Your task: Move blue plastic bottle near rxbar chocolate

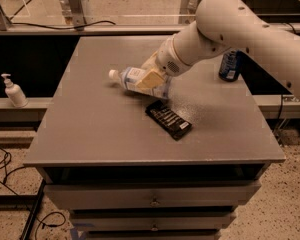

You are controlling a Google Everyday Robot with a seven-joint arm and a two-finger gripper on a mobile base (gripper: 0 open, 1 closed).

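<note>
The gripper (151, 78), fingers clamped around the tilted blue plastic bottle (127, 78), sits just behind the rxbar chocolate (168, 120), with a soda can (230, 65) well behind-right of the bar.

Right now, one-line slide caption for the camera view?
Gripper grips the clear white-capped plastic bottle sideways, just behind the glossy black rectangular snack bar.

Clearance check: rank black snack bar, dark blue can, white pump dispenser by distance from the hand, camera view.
1. Black-wrapped snack bar, beside the hand gripping the clear plastic bottle.
2. Dark blue soda can, right rear.
3. White pump dispenser, far left.
</note>
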